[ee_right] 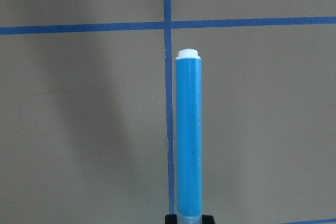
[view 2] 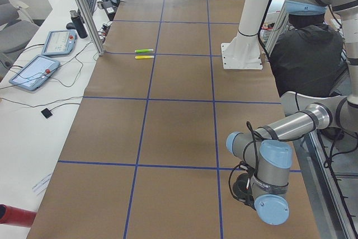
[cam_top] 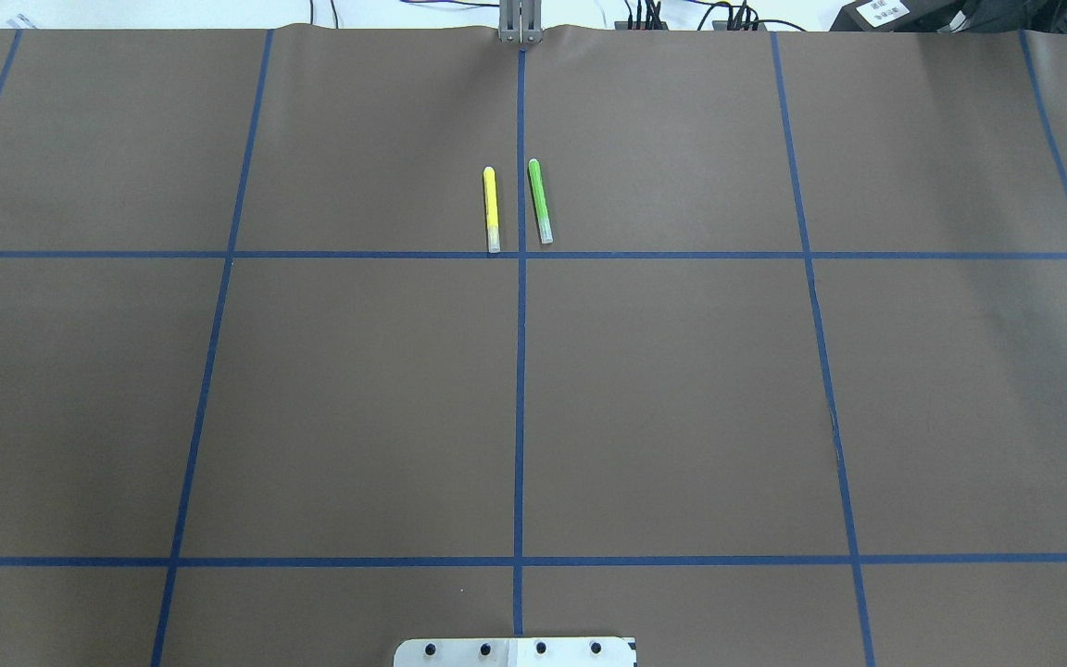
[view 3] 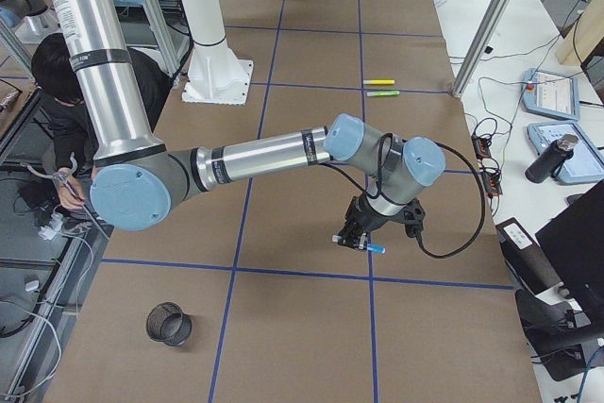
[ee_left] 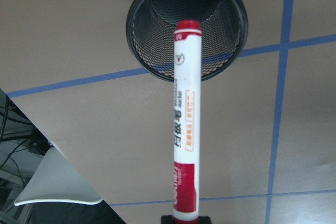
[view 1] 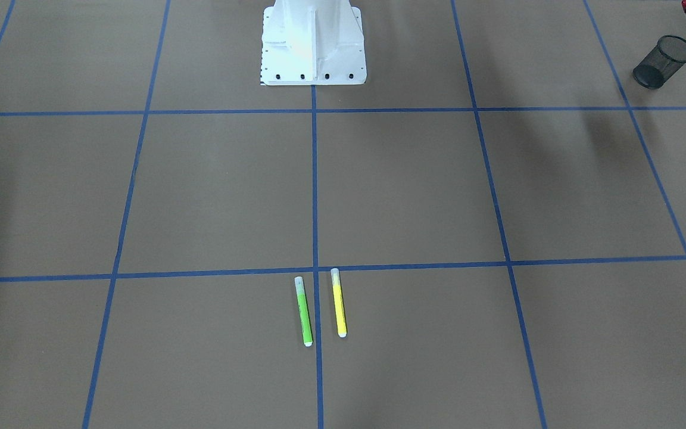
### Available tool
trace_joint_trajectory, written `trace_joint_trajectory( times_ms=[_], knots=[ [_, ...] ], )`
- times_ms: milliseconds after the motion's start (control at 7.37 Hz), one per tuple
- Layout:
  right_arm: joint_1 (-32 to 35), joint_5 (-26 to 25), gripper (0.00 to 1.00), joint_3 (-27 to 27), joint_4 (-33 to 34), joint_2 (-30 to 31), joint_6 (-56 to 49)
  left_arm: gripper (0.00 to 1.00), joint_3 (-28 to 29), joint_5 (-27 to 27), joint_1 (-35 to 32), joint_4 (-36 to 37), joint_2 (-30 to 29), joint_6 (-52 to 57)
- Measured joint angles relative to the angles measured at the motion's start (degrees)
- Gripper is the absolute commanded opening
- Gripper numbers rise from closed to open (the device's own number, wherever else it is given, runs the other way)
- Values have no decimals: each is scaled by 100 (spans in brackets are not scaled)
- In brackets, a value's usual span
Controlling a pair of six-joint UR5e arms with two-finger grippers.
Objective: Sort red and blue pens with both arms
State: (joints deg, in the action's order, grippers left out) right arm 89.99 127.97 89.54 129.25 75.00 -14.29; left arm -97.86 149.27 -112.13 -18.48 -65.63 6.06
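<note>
Brown surface (cam_top: 357, 398) below; black mesh cup (ee_left: 186, 19) fills the left wrist view's top, left hand (ee_left: 186, 219) clamped on the red pen (ee_left: 186, 129) pointing at it. Released off-centre, it could clip the rim. Right hand (ee_right: 189, 217) pinches the blue pen (ee_right: 188, 129), frame centre, no cup beneath.

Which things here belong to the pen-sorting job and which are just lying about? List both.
Job: white-barrelled, red-capped marker; blue-barrelled marker; probably the black wire-mesh cup.
Lying about: slim green marker; slim yellow marker; white metal pedestal base.
</note>
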Motion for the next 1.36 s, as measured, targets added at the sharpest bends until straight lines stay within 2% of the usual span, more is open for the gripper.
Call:
trace_joint_trajectory(
  times_ms=[407,950,1085,1221,1357],
  knots=[
    [38,0,0,2,3,7,-20,0,308,39,-1,12,16,291],
    [93,-6,0,13,5,18,-21,0,380,91,0,43,31,389],
    [99,-6,0,12,6,17,-21,4,381,104,-1,48,35,404],
    [103,-3,0,11,9,19,-21,93,390,122,-2,58,44,419],
    [104,-1,0,8,11,24,-21,100,408,188,-2,107,52,426]
  ],
)
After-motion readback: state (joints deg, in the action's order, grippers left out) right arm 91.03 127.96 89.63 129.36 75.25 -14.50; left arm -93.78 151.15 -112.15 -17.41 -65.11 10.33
